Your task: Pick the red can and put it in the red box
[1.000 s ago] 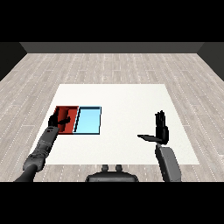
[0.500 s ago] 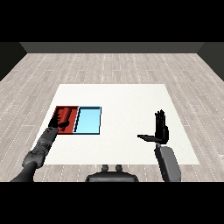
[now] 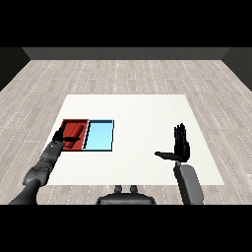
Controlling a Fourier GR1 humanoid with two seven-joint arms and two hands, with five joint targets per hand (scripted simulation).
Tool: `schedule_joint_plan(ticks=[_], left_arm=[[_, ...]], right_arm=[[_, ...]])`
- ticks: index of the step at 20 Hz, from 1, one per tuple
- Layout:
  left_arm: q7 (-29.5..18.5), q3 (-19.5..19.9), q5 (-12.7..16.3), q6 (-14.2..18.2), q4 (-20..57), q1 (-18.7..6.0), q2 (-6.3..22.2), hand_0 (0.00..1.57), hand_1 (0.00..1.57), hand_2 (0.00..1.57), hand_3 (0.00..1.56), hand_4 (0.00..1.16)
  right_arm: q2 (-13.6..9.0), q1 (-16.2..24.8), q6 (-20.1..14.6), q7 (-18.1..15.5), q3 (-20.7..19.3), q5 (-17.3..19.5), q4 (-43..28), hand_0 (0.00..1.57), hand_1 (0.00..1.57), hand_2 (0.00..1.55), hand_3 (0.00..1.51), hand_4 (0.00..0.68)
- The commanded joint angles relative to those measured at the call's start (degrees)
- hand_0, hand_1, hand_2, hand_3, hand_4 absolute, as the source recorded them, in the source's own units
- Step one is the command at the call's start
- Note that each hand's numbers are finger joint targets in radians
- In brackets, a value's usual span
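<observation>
Your left hand (image 3: 63, 138) reaches into the red tray (image 3: 67, 122), where the red can (image 3: 74, 131) lies beside its fingers; whether it's gripped, I cannot tell. Your right hand (image 3: 181, 146) stays spread open. Placement looks nearly done.

Left hand (image 3: 63, 136) slightly farther back from the red can (image 3: 74, 130) in the red tray (image 3: 78, 122).

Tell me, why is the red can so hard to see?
In the head view, the red can lies inside the red tray, red on red, and the dark left hand covers part of it. No glare there.
</observation>
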Motion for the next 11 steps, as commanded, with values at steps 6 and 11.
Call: schedule_joint_plan(ticks=[6, 11], left_arm=[[-26.94, 15.91, 16.53, 0.75, -16.82, 1.42, -3.81, 0.0, 0.0, 0.0, 0.0, 0.0], [-38.15, 16.34, 19.96, -7.74, -27.55, 4.67, -7.83, 0.0, 0.0, 0.0, 0.0, 0.0]], right_arm=[[-0.2, -0.04, 2.58, -0.21, 0.35, -1.52, -0.88, 0.0, 0.0, 0.0, 0.0, 0.0], [0.34, 1.13, 1.83, -0.03, 2.02, 0.31, -2.14, 0.0, 0.0, 0.0, 0.0, 0.0]])
